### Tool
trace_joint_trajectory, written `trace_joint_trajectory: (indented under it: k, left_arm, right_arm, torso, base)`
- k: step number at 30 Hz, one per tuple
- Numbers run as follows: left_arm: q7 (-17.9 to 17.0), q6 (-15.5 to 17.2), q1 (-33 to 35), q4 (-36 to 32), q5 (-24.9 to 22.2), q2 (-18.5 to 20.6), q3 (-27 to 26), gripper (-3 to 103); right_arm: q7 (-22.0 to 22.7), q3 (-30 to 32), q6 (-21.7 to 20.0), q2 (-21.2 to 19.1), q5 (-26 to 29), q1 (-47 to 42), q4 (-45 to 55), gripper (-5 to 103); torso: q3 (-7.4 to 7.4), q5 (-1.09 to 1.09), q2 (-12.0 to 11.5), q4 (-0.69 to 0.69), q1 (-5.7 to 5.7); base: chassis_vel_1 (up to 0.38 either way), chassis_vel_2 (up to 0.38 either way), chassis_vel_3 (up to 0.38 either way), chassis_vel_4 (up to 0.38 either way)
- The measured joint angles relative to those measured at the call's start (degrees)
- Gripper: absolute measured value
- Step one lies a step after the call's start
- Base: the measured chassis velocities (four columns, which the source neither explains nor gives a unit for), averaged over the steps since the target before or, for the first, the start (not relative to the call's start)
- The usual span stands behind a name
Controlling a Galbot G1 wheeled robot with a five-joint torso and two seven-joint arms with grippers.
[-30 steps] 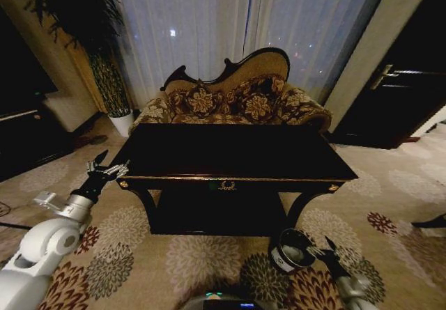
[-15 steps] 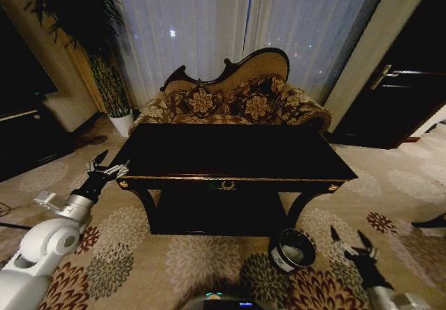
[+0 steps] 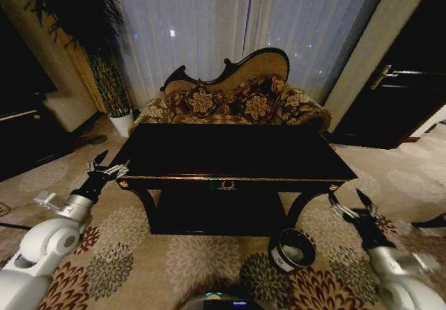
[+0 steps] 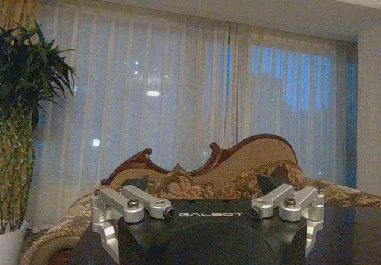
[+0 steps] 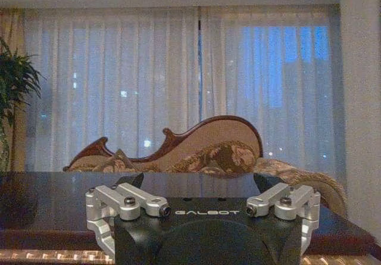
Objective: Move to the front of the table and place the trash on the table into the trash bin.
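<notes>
the robot faces the table (image 3: 230, 153), shiny black with gold trim, and its top looks bare. the trash bin (image 3: 293, 249) sits on the carpet by the table's right leg, something pale inside. left gripper (image 3: 106, 168) waits by the left corner and right gripper (image 3: 354, 205) by the right corner, both with fingers spread. best to look over the top for any trash before reaching

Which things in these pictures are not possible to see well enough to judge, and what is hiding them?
- The trash bin, head view: pale contents show inside, but they are too small and dim to identify.
- The table, head view: its glossy top is too dark to tell whether small trash lies there.
- The lower middle of the scene, wrist views: each gripper's own black body covers it.
</notes>
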Motion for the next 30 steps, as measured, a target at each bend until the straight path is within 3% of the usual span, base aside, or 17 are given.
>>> trace_joint_trajectory:
  k: [8, 30]
  left_arm:
    - [-0.05, 0.0, 0.0, 0.0, 0.0, 0.0, 0.0, 100]
    - [-0.05, 0.0, 0.0, 0.0, 0.0, 0.0, 0.0, 100]
  right_arm:
    - [2.09, -3.16, -2.09, -3.52, 0.66, 5.98, 0.09, 100]
    - [1.3, -3.69, -3.52, -5.55, 4.1, 8.21, 0.91, 100]
  torso:
    - [0.0, -0.02, 0.0, -0.01, 0.0]
    - [-0.01, -0.02, 0.0, -0.02, 0.0]
  base:
    - [0.0, 0.0, 0.0, 0.0]
    - [0.0, 0.0, 0.0, 0.0]
